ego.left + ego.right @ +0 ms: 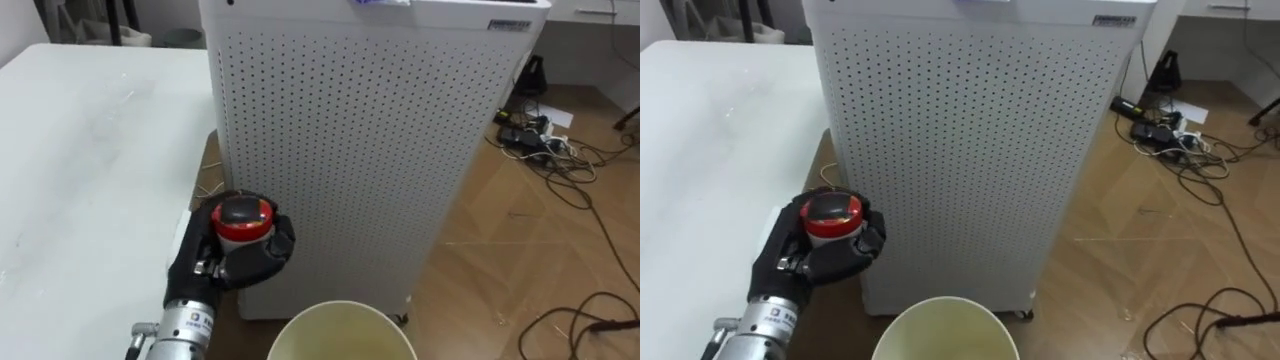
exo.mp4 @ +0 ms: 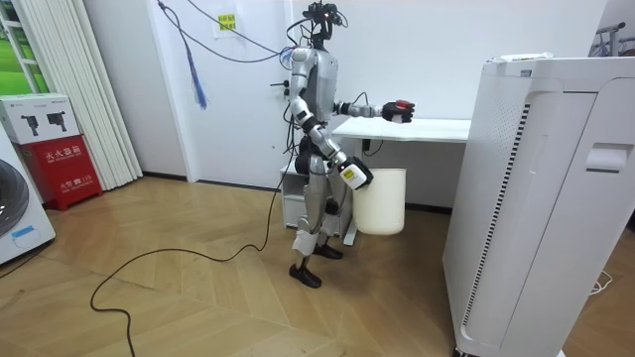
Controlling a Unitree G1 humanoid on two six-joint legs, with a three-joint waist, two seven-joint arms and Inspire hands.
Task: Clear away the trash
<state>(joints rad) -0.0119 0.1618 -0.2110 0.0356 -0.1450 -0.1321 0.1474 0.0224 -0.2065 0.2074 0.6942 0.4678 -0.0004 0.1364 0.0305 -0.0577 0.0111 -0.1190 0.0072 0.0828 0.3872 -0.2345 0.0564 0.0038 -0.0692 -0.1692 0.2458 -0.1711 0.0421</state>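
Left eye view, item one: left hand [image 1: 235, 262], black, entering from the lower left on a metal wrist, fingers and thumb curled round a small red-lidded container [image 1: 243, 215] and holding it upright – the lid is round, red, with a darker centre, and a pale band shows below it. Position of the container: raised off every surface, just beside the right edge of the white table [image 1: 90, 170], in front of the lower left corner of the white perforated cabinet [image 1: 370, 140], and up and to the left of the waste bin's rim. Item two: waste bin [image 1: 340, 308], cream, round, open-topped, its rim at the bottom edge of the view, well clear of the cabinet. Item three: wooden floor [image 1: 530, 260], herringbone pattern, carrying a tangle of black cables [image 1: 560, 155] and a power strip to the right of the cabinet. Room view: the robot stands upright at the table's left end, facing the room view's right, left arm stretched forward at chest height with the container held over the table's near end; right hand [image 2: 354, 176] lowered at hip level, just beside the bin's upper edge – whether it grips anything cannot be told. Further entries, room view's left: pale curtains [image 2: 69, 89], a red box [image 2: 62, 164] on the floor, part of a washing machine [image 2: 15, 213].
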